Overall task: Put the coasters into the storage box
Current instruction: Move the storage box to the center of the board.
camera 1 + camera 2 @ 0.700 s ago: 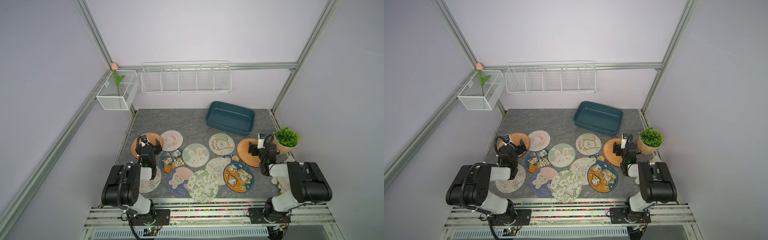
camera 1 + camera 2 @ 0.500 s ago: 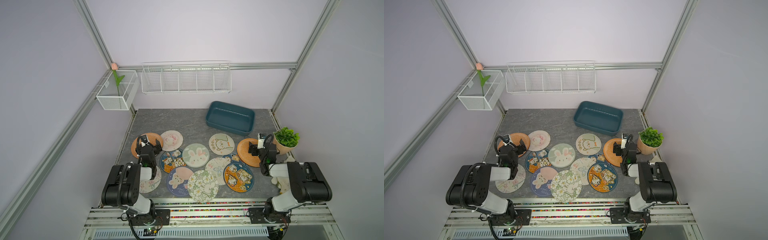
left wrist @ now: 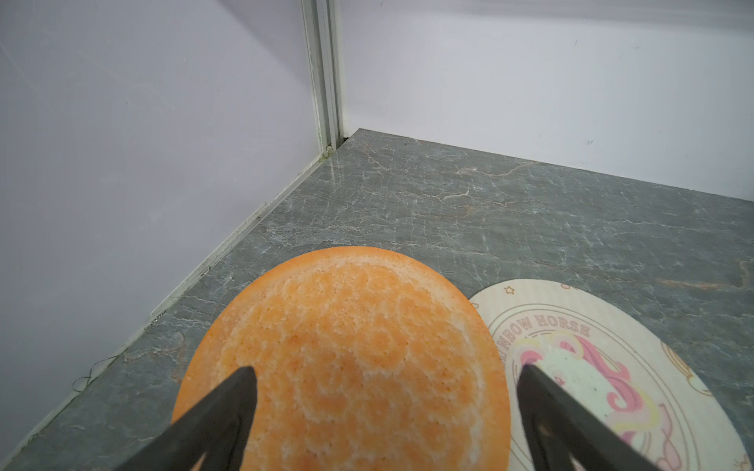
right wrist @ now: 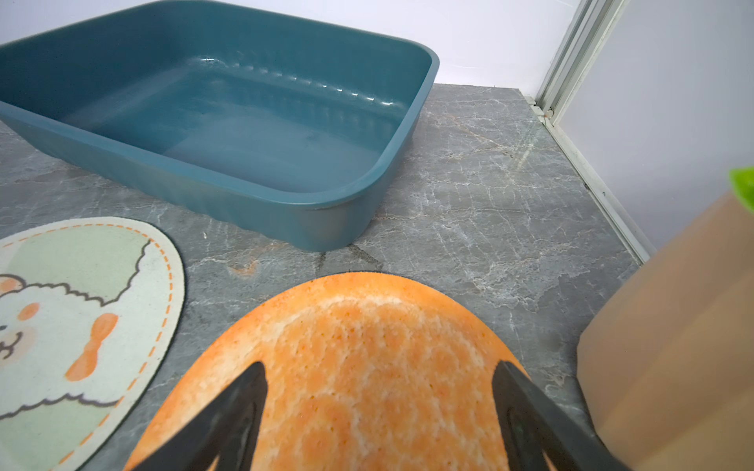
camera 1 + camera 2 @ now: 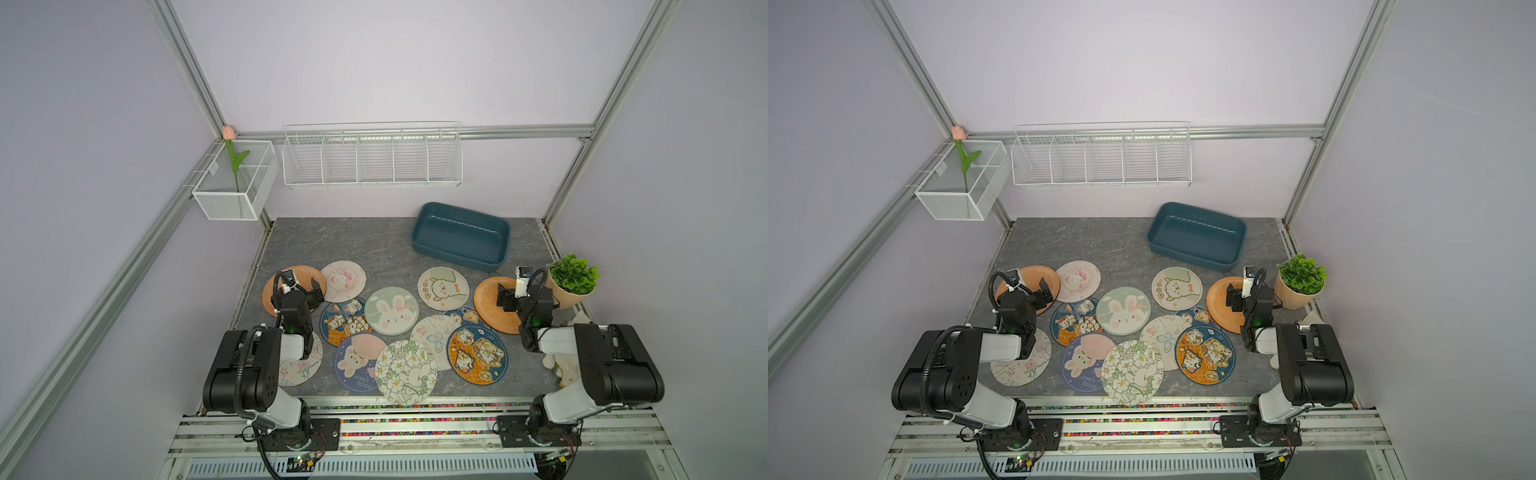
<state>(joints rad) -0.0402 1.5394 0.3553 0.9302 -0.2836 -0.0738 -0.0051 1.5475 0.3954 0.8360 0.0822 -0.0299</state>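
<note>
Roughly a dozen coasters are lying flat on the grey tabletop, several overlapping at their edges, none of them inside the storage box. The storage box is sitting at the back right of the tabletop, near the alpaca coaster but apart from it. One orange coaster is lying just in front of the box's right end. The right arm is holding its jaws spread wide above it, gripping nothing. A second orange coaster is lying at the far left, its edge touching the horse coaster. The left arm is holding its jaws wide open over it, also gripping nothing. A potted plant is standing just right of the right arm's wrist. A wire rack and a mesh basket holding a tulip are hanging at the back, above the tabletop.
</note>
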